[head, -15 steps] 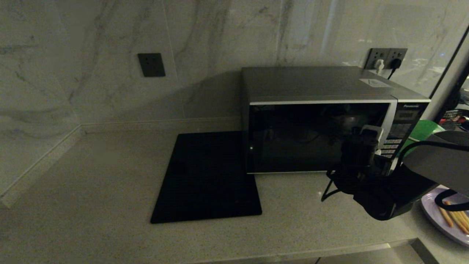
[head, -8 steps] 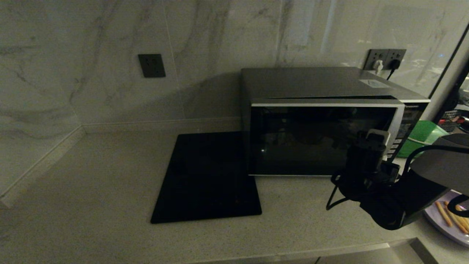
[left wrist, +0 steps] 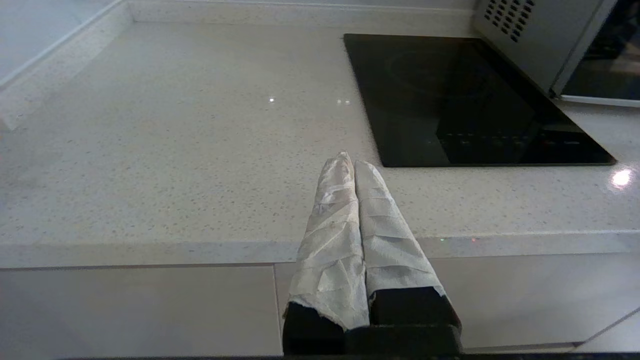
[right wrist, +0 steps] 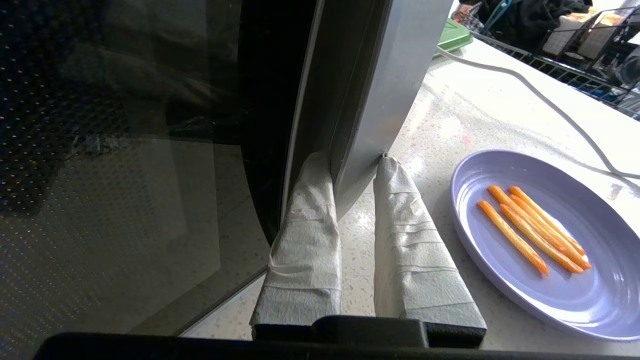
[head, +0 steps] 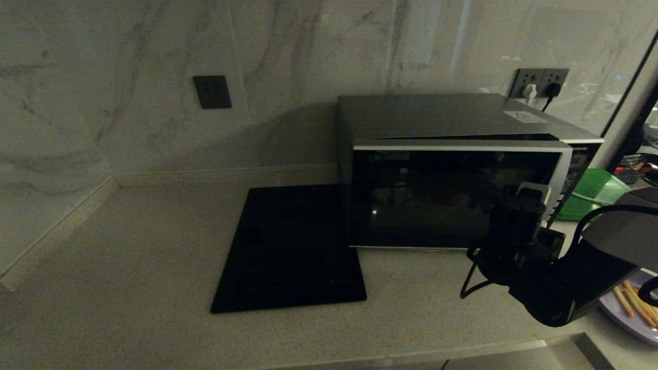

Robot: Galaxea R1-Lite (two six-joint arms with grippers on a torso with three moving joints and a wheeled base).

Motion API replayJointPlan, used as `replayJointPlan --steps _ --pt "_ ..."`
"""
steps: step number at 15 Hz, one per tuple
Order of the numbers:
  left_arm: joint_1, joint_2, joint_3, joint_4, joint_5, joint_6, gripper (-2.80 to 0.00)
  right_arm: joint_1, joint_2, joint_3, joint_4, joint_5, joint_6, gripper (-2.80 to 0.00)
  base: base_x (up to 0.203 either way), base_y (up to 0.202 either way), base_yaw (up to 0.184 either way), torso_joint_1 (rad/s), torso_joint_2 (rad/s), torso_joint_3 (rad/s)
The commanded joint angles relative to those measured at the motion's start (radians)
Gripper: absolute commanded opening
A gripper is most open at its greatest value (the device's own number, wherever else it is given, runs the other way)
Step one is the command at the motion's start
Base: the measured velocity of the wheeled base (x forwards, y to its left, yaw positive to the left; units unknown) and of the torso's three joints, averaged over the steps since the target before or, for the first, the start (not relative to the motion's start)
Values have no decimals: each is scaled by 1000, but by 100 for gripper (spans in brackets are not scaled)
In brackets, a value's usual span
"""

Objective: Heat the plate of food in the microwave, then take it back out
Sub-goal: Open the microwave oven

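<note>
The microwave (head: 452,118) stands at the back right of the counter, its dark glass door (head: 452,195) swung slightly ajar at the right side. My right gripper (head: 529,198) is shut on the door's silver right edge (right wrist: 380,100), one taped finger on each side of it (right wrist: 352,160). The lavender plate of food (right wrist: 590,295) with several orange sticks (right wrist: 530,227) lies on the counter just right of that gripper, and its rim shows at the right border (head: 624,318) in the head view. My left gripper (left wrist: 350,160) is shut and empty, parked above the counter's front edge.
A flat black glass square (head: 293,246) lies left of the microwave. A green board (head: 591,192) and a white cable (right wrist: 525,85) sit behind the plate. Wall sockets (head: 540,82) are above the microwave. The counter's front edge (head: 411,354) runs close below.
The microwave door has swung outward from closed to slightly ajar. My right gripper, holding its edge, has moved toward me and a little to the right.
</note>
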Motion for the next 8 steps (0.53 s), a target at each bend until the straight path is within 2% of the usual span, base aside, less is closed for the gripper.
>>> replayJointPlan --steps 1,7,8 --pt "0 0 0 0 0 -1 -280 8 -6 -7 -9 -2 -3 -280 0 0 0 0 0 0" --pt "0 0 0 0 1 -1 -280 11 -3 -1 -8 0 -4 -280 0 0 0 0 0 0" --pt "0 0 0 0 1 0 -280 11 3 -1 -8 0 -5 0 0 0 0 0 0 0"
